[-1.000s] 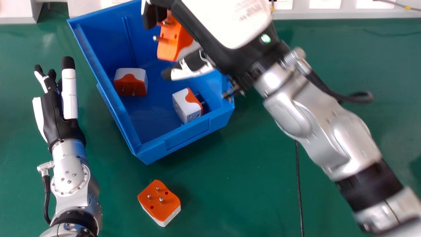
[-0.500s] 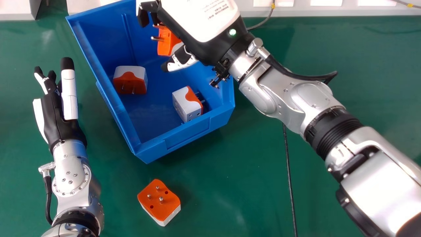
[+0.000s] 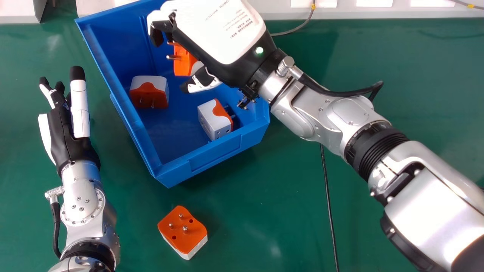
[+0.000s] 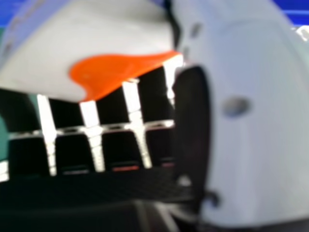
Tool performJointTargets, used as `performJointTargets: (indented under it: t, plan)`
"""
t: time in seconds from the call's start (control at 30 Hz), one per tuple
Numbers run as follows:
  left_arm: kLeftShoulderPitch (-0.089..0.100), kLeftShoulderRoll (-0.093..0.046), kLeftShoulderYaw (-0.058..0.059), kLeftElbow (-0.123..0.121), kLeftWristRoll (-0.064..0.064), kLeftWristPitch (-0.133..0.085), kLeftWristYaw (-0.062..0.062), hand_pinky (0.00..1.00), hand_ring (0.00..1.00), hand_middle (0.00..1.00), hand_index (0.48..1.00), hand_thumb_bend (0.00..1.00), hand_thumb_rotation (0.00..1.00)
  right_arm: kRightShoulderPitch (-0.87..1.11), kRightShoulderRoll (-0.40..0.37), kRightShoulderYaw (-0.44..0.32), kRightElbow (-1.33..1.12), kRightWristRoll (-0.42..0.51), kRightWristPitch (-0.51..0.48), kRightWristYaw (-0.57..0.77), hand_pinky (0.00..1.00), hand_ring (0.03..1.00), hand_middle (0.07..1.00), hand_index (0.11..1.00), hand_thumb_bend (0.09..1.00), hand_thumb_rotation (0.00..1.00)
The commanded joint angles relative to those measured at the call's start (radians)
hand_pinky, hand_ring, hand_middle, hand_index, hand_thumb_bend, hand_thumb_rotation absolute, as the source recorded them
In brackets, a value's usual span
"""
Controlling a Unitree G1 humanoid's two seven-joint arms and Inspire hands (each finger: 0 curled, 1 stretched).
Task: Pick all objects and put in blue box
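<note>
My right hand [image 3: 219, 34] is over the far part of the blue box [image 3: 159, 169], curled round an orange and white plug adapter [image 3: 183, 62] with its pins pointing left. In the right hand view, the held adapter [image 4: 108, 72] lies against my fingers, with the thumb of my right hand [image 4: 256, 116] beside it. Inside the box, one adapter [image 3: 149, 91] sits near the left wall and another [image 3: 215, 119] near the front right corner. A further adapter [image 3: 183, 231] rests pins up on the table in front. My left hand [image 3: 68, 132] is open, left of the box.
The green table [image 3: 264, 211] extends around the box. A thin black cable [image 3: 328, 200] runs along it below my right forearm. At the far edge is a pale ledge with another cable [image 3: 302, 25] hanging over it.
My right hand has moved left and a little nearer with the adapter, and its forearm has swung left. The left arm and the other adapters keep their places.
</note>
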Motion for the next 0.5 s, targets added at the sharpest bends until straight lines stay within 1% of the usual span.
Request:
performJointTargets:
  t: [0.0, 0.13, 0.17, 0.2, 0.23, 0.27, 0.3, 0.33, 0.4, 0.43, 0.47]
  plan:
    - [-0.024, 0.001, -0.003, -0.008, 0.004, -0.009, -0.003, 0.93, 0.97, 1.0, 0.996, 0.95, 0.9, -0.048, 0.0, 0.002, -0.022, 0.015, 0.017, 0.01, 0.35, 0.455, 0.501, 0.513, 0.5, 0.0]
    - [-0.023, 0.0, -0.006, -0.008, 0.008, -0.011, 0.002, 0.93, 0.97, 1.0, 0.997, 0.95, 0.9, -0.043, -0.004, 0.04, -0.072, -0.034, 0.147, 0.086, 0.35, 0.455, 0.498, 0.512, 0.5, 0.0]
    - [-0.023, 0.0, -0.008, -0.008, 0.01, -0.011, 0.004, 0.93, 0.97, 1.0, 0.997, 0.95, 0.9, -0.039, -0.007, 0.043, -0.089, -0.039, 0.173, 0.118, 0.36, 0.468, 0.544, 0.508, 0.497, 0.0]
    - [-0.022, 0.0, -0.009, -0.009, 0.011, -0.012, 0.007, 0.93, 0.97, 1.0, 0.997, 0.95, 0.9, -0.036, -0.009, 0.045, -0.102, -0.042, 0.194, 0.145, 0.36, 0.468, 0.544, 0.508, 0.497, 0.0]
    - [-0.022, 0.0, -0.009, -0.009, 0.012, -0.012, 0.008, 0.93, 0.97, 1.0, 0.997, 0.94, 0.9, -0.033, -0.013, 0.047, -0.112, -0.045, 0.209, 0.164, 0.45, 0.559, 0.634, 0.584, 0.578, 0.05]
    - [-0.021, 0.001, -0.01, -0.009, 0.012, -0.013, 0.009, 0.93, 0.97, 1.0, 0.997, 0.94, 0.9, -0.031, -0.017, 0.05, -0.121, -0.046, 0.218, 0.176, 0.45, 0.559, 0.634, 0.584, 0.578, 0.05]
    - [-0.021, 0.001, -0.01, -0.01, 0.013, -0.013, 0.01, 0.93, 0.97, 1.0, 0.997, 0.94, 0.9, -0.028, -0.022, 0.052, -0.13, -0.045, 0.222, 0.184, 0.54, 0.647, 0.707, 0.659, 0.663, 0.11]
    - [-0.021, 0.001, -0.01, -0.01, 0.013, -0.014, 0.011, 0.93, 0.97, 1.0, 0.997, 0.94, 0.9, -0.025, -0.027, 0.054, -0.139, -0.044, 0.225, 0.188, 0.54, 0.647, 0.707, 0.659, 0.663, 0.11]
    - [-0.021, 0.002, -0.01, -0.009, 0.015, -0.013, 0.013, 0.93, 0.98, 1.0, 0.997, 0.94, 0.9, -0.021, -0.033, 0.056, -0.156, -0.044, 0.233, 0.194, 0.7, 0.775, 0.813, 0.782, 0.785, 0.21]
    - [-0.021, 0.002, -0.009, -0.009, 0.015, -0.012, 0.013, 0.93, 0.97, 1.0, 0.997, 0.94, 0.9, -0.018, -0.036, 0.056, -0.165, -0.044, 0.236, 0.195, 0.81, 0.856, 0.88, 0.861, 0.863, 0.29]
    - [-0.021, 0.003, -0.01, -0.009, 0.016, -0.012, 0.013, 0.93, 0.97, 1.0, 0.997, 0.94, 0.9, -0.016, -0.039, 0.057, -0.173, -0.046, 0.239, 0.191, 0.81, 0.856, 0.88, 0.861, 0.863, 0.29]
